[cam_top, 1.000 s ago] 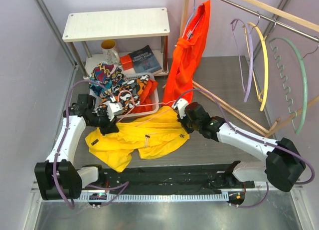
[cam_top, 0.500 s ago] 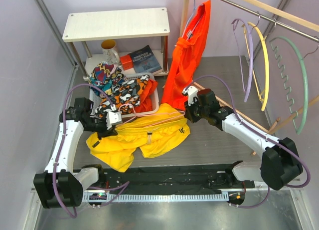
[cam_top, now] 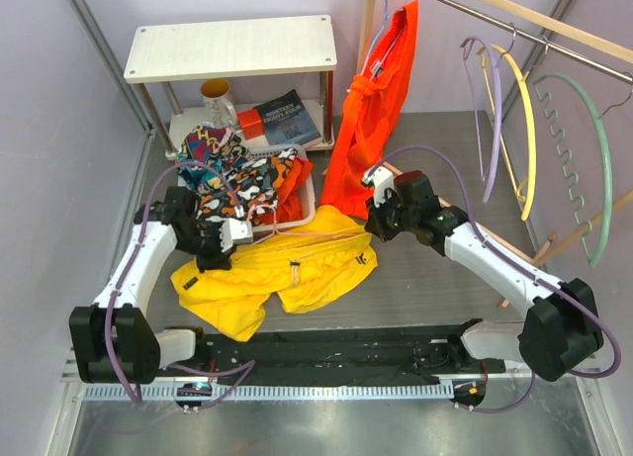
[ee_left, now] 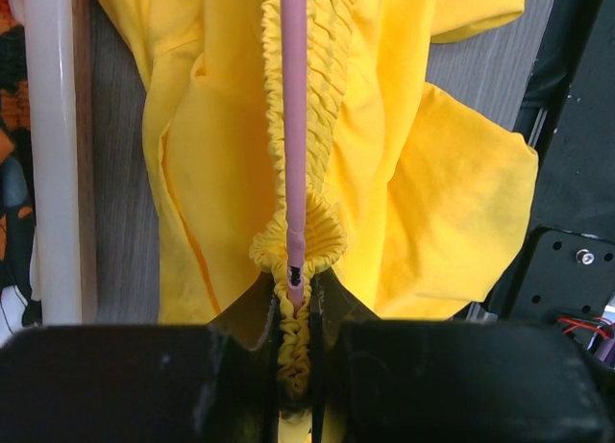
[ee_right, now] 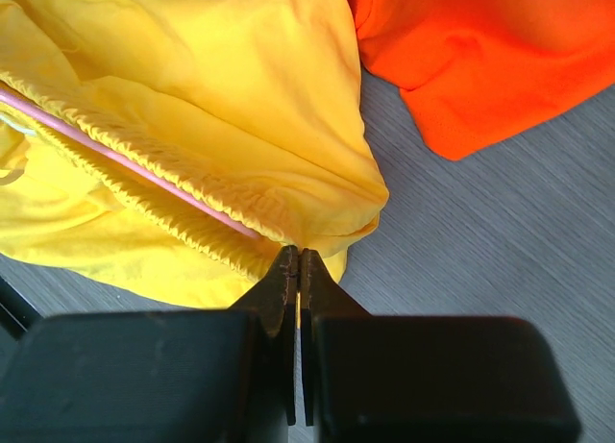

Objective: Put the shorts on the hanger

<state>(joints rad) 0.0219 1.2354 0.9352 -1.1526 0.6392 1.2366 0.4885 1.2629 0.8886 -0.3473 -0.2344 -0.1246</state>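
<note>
The yellow shorts [cam_top: 297, 273] lie spread on the table between both arms. The pale pink hanger [cam_top: 315, 232] has its bar running along the gathered waistband; its hook cannot be made out. In the left wrist view the bar [ee_left: 293, 126] ends between the jaws. My left gripper [ee_left: 296, 291] is shut on the bunched waistband [ee_left: 332, 39] together with that bar end, at the shorts' left side [cam_top: 227, 240]. My right gripper [ee_right: 300, 262] is shut on the thin right corner of the shorts [ee_right: 240, 97], and the pink bar [ee_right: 125, 159] runs up to its tips. From above, the right gripper [cam_top: 374, 222] is at the shorts' right corner.
An orange garment [cam_top: 381, 100] hangs just behind the right gripper. A white basket [cam_top: 309, 201] of patterned cloth [cam_top: 232, 174] stands behind the left gripper, under a white shelf [cam_top: 232, 45]. Lilac [cam_top: 492, 130], yellow [cam_top: 525, 130] and green [cam_top: 600, 159] hangers hang at the right.
My right gripper has drawn the shorts' corner away from me, and my left gripper has barely moved. The waistband is still gathered along the pink bar.
</note>
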